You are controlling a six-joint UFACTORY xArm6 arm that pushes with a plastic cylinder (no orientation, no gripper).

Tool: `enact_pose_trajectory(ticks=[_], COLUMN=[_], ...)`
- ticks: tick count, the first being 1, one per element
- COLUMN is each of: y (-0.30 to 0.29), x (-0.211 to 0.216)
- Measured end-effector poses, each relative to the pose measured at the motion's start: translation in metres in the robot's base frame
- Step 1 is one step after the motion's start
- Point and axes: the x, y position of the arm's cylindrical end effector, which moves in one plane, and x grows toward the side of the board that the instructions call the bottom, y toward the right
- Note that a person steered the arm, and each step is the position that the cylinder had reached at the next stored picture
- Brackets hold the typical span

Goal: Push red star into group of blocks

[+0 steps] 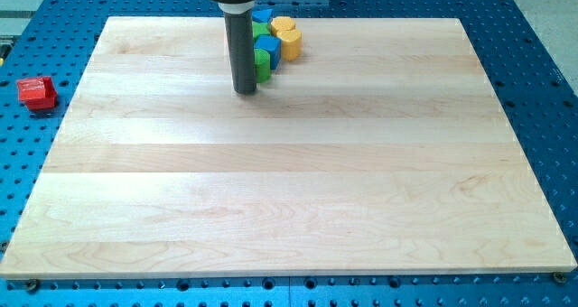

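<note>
One red block (37,92), its star shape hard to confirm, lies off the wooden board (289,208) on the blue table (542,90) at nine o'clock. The arm has no fingers; the tip (245,91) touches the green block (262,63) in the twelve o'clock cluster, beside blue block (268,47) and yellow blocks (288,38), well apart from red.

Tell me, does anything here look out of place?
Yes. A red block lies off the wooden board, on the blue perforated table at the view's left. The other blocks, blue, yellow and green, cluster at the board's top edge, beside my tip.
</note>
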Motion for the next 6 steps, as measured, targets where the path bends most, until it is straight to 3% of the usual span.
enact_pose_trajectory(ticks=[3,6], y=[-0.008,-0.008], x=[0.025,0.024])
